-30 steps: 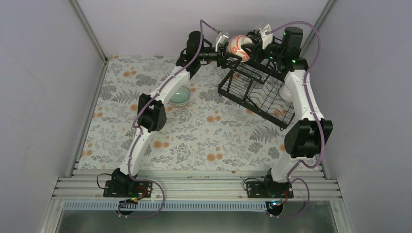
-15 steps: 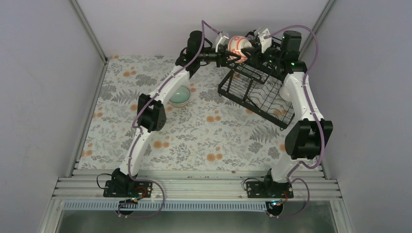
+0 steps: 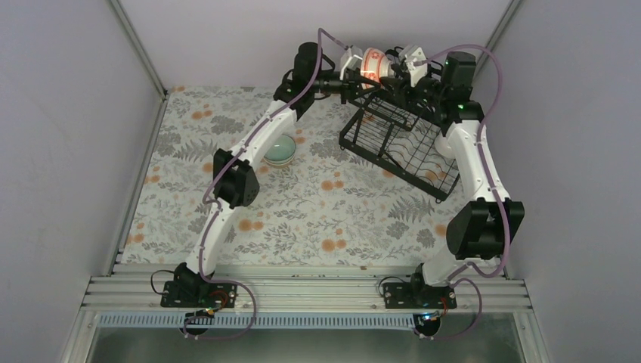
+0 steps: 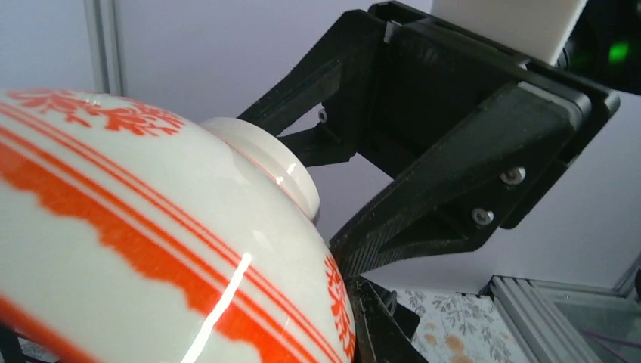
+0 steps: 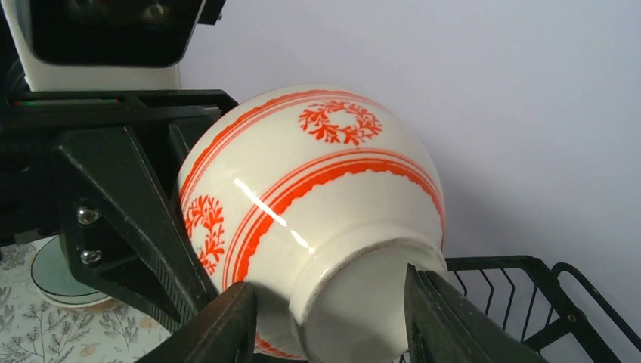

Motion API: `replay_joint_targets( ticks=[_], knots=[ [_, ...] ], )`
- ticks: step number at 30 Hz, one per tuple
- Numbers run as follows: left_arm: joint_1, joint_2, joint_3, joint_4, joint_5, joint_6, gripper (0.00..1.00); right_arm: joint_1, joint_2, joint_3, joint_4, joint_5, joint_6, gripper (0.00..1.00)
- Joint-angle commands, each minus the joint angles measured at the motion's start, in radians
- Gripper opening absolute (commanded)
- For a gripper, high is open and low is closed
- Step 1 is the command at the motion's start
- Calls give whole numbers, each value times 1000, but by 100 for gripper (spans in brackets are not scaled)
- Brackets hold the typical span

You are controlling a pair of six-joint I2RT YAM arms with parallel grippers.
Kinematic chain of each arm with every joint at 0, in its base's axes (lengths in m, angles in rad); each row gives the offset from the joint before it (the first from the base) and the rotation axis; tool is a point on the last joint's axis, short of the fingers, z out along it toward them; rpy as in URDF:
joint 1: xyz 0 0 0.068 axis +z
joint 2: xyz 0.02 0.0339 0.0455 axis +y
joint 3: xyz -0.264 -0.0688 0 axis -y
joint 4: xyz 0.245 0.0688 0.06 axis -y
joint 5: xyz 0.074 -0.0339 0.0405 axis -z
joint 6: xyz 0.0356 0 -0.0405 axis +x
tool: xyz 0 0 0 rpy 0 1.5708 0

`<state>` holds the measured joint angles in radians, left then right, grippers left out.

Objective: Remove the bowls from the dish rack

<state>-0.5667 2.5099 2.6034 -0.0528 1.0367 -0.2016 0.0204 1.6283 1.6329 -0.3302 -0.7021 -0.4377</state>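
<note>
Light's soft, even and cool-white, looks like it comes from overhead. Barely any shadows on the floral table (image 3: 317, 219) in the top view, and those are soft. Both wrist cams get streaky white glare on the glossy patterned bowl (image 5: 317, 204). Left wrist's background corner is mushy, plus a blurry green light (image 4: 618, 51).

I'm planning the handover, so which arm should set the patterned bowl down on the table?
Probably left. The left tool grips the patterned bowl by its rim, and the mint bowl already sits on that side.
</note>
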Motion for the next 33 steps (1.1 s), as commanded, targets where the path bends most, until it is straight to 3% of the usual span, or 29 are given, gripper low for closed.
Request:
replay_joint_targets(
  ticks=[1,11,20,33],
  knots=[
    [-32,-92,51,35,-12,28,2,18,-17,-31,4,28,-20,50],
    [-36,-118,39,-39,-53,91,2,16,-76,-66,34,82,-11,71],
    [-25,-155,13,-107,-96,166,2,-26,-234,-120,37,139,2,82],
    [-5,-244,-6,-443,-345,486,2,-96,-348,-111,3,218,69,90]
  ],
)
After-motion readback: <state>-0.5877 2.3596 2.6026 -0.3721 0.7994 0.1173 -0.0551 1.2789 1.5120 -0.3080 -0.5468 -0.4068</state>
